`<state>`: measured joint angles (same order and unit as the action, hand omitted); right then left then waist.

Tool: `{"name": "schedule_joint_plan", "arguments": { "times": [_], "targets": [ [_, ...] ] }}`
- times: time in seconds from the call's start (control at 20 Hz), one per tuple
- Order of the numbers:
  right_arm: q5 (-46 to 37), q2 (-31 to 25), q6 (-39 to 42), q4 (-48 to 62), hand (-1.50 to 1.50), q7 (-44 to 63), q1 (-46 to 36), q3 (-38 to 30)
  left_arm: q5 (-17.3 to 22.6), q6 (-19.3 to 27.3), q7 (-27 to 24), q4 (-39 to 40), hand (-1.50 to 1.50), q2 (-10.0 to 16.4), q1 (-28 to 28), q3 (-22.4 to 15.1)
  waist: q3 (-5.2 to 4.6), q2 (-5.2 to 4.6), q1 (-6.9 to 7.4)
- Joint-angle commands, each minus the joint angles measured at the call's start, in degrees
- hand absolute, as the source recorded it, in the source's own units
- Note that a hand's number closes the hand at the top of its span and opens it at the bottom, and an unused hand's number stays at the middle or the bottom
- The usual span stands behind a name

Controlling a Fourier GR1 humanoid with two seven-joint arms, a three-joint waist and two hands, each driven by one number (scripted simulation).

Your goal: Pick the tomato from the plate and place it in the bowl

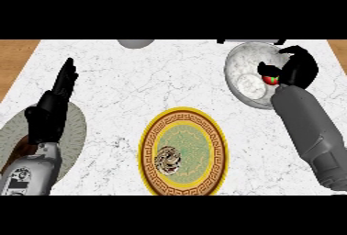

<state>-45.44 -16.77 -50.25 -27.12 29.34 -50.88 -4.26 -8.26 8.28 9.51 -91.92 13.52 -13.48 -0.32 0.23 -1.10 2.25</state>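
Tomato (270, 80) is hanging over the bowl (234, 62), the right hand (299, 69) curling round it, ready to go in. Left hand (51, 110) is resting open, far from the bowl.

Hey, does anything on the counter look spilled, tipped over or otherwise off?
Nothing stands out. The right robot hand holds the tomato over the bowl, the plate lies flat with a brownish lump on it, and no spill shows on the counter.
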Motion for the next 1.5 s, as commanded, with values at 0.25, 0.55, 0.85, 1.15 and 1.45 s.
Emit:
{"name": "schedule_joint_plan", "arguments": {
  "times": [0.25, 0.55, 0.85, 1.15, 1.45],
  "targets": [
    [16.91, -0.39, 0.79, -1.87, -1.5, -27.25, 2.26, -10.96, 1.17, -0.8, 2.28, 1.55, 0.0, -0.39, -3.2, 1.04, 0.07, -0.24, 0.31],
    [23.17, 1.27, 1.99, -4.96, -1.5, -34.79, 4.42, -14.63, 0.0, -0.56, -1.35, -0.07, 0.0, -0.41, 2.94, 1.6, -0.18, 0.92, -1.47],
    [29.96, -0.13, 10.85, -17.68, -1.5, -36.39, 13.99, -16.05, 0.3, -1.22, -1.52, -0.9, 0.0, 0.14, 4.4, 3.0, -0.26, 1.53, -3.08],
    [34.22, 4.68, 16.72, -38.78, -1.5, -36.44, 28.73, -12.26, 0.44, -2.16, -0.95, 0.13, 0.0, 1.59, 4.05, 4.79, -0.29, 1.76, -3.68],
    [36.36, 7.98, 20.89, -56.54, -1.5, -36.97, 46.11, -8.21, -0.89, -1.32, 0.58, -1.43, 0.0, -0.33, 3.23, 3.53, -0.25, 1.37, -3.05]
  ]
}}
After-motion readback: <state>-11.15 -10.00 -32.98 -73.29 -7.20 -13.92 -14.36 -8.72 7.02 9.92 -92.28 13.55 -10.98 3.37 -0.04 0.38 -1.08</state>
